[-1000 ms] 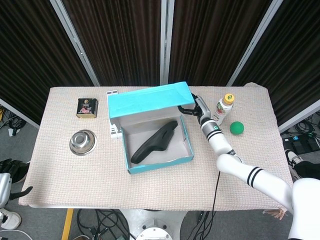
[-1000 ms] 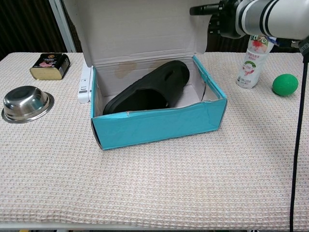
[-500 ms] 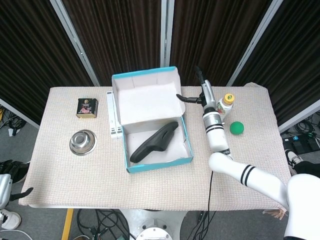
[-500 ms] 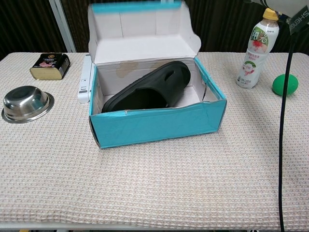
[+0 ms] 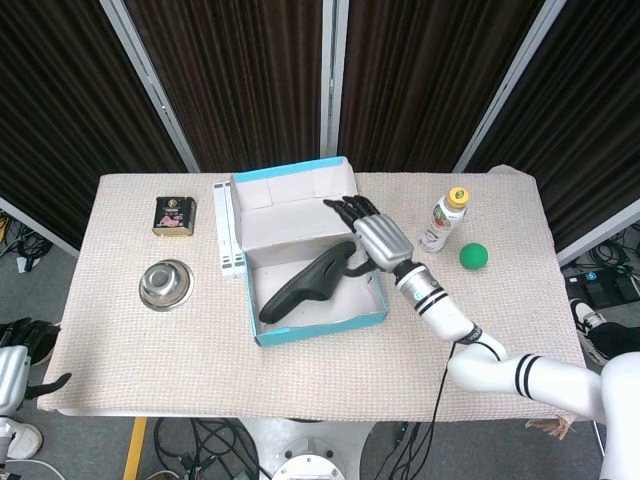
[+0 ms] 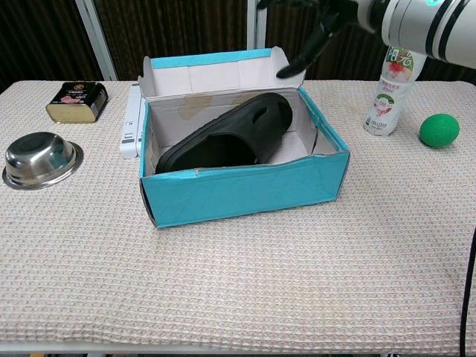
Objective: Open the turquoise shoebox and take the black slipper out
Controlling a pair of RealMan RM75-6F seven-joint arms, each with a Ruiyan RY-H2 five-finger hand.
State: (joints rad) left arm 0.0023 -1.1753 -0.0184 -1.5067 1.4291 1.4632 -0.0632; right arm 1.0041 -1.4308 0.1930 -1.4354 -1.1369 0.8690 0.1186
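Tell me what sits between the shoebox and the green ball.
A drink bottle stands between the turquoise shoebox and the green ball, clearest in the chest view.

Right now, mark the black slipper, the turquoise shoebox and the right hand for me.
black slipper [image 6: 223, 141]: chest view, on the upper strap near its middle.
turquoise shoebox [image 6: 245, 193]: chest view, on the front wall.
right hand [image 5: 378, 238]: head view, on the back of the hand, over the box.

Turquoise cardboard shoebox [image 6: 245, 190] open, lid upright behind. Black rubber slipper [image 6: 227, 140] lies diagonally inside. Right hand [image 6: 316, 26] above the box's far right corner, fingers spread, holding nothing. Steel bowl [image 6: 41, 158] and dark tin [image 6: 76, 101] on the counter [image 6: 238, 290], left; bottle [image 6: 393, 88] and green ball [image 6: 439, 130], right.
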